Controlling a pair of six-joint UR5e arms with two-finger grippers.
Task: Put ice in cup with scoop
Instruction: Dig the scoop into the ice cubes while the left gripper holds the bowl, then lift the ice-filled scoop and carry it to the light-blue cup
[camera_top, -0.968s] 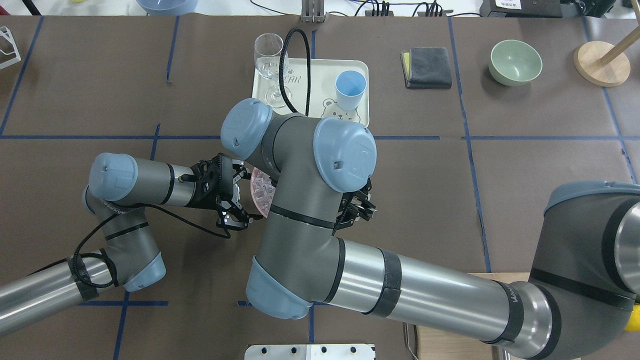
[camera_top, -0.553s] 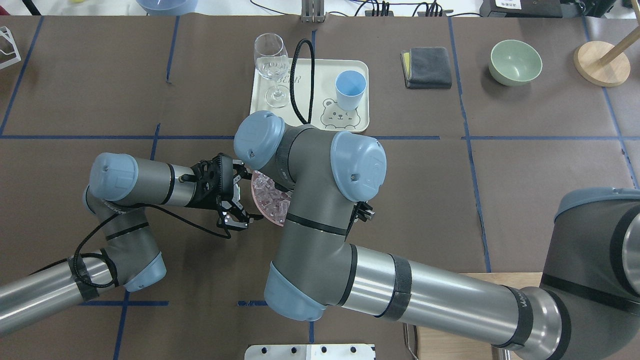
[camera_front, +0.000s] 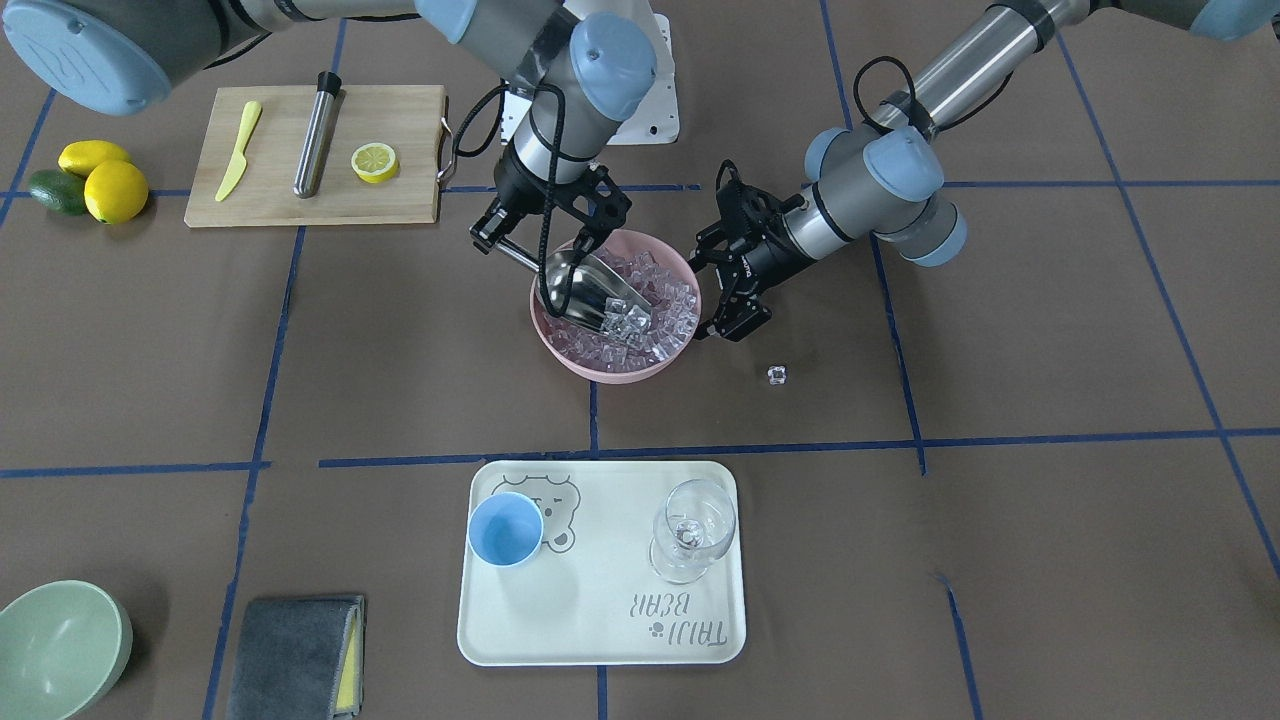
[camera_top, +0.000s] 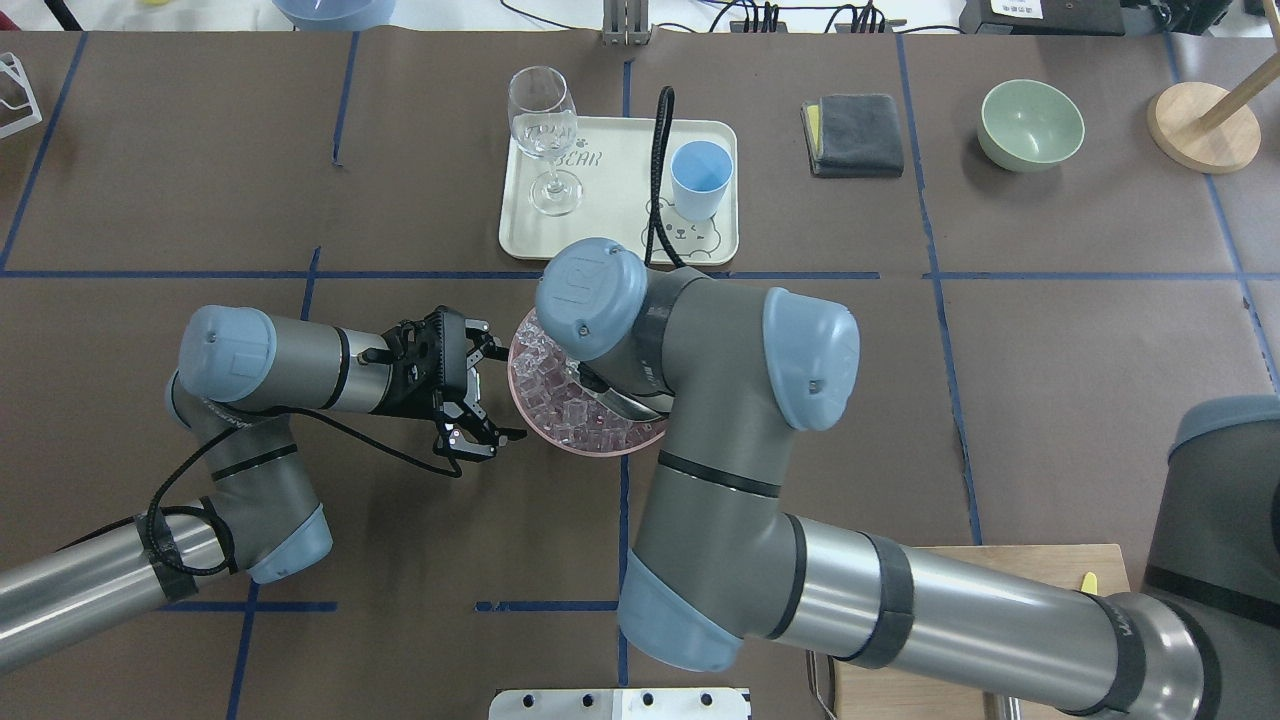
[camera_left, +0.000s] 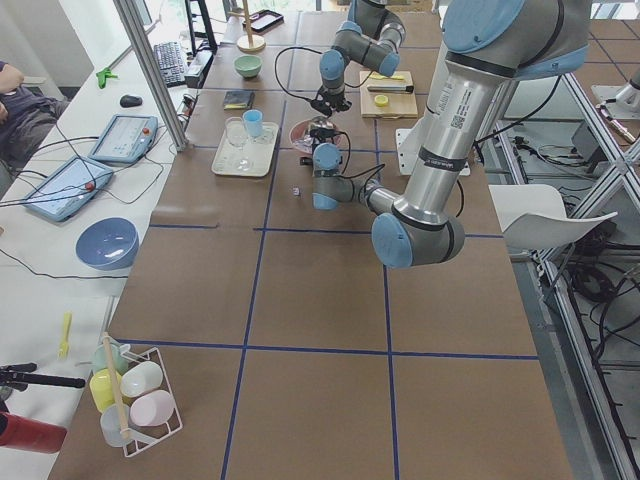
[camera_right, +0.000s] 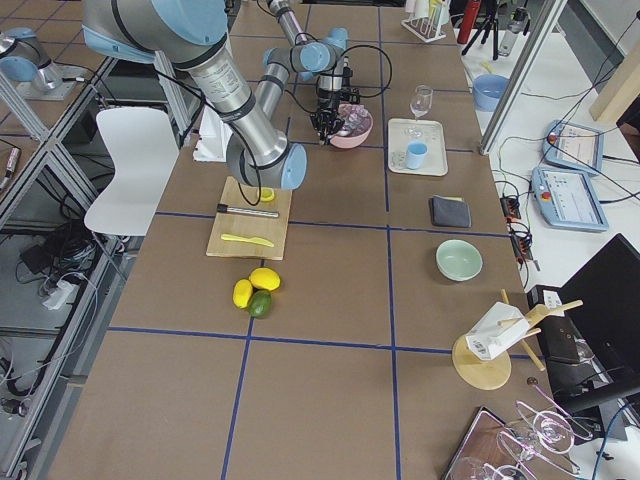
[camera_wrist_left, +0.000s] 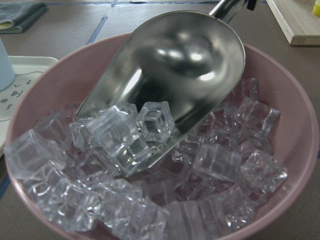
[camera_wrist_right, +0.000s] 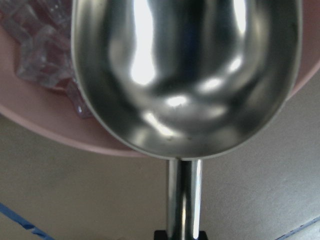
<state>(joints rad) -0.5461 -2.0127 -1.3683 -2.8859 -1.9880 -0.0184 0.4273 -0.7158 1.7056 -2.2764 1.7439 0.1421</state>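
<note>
Observed from the operators' side of the worktop (camera_front: 1050, 330); clock directions are taken from there.

The pink bowl (camera_front: 598, 373) sits near the centre, filled with ice (camera_front: 668, 318). The scoop (camera_front: 588, 288) lies tilted in the bowl. Its trough mouth is down among the ice toward 4 o'clock, and its handle rises over the rim toward 10 o'clock. The right gripper (camera_front: 503, 244) is clamped on the far end of that handle.

The left wrist camera shows a few cubes (camera_wrist_left: 131, 131) just inside the trough's lip. The rest of the trough shows bare steel.

The left gripper (camera_front: 722, 296) stands at 3 o'clock of the bowl with its fingers spread wide, just beside the rim. Whether they touch it I cannot tell.

One loose cube (camera_front: 778, 375) lies on the worktop at 4 o'clock of the bowl, apart from it.

The cup (camera_front: 505, 529) stands upright on the cream tray (camera_front: 600, 625), at 7 o'clock of the bowl and well apart from it. A wine glass (camera_front: 693, 528) stands on the tray's 3 o'clock side.
</note>
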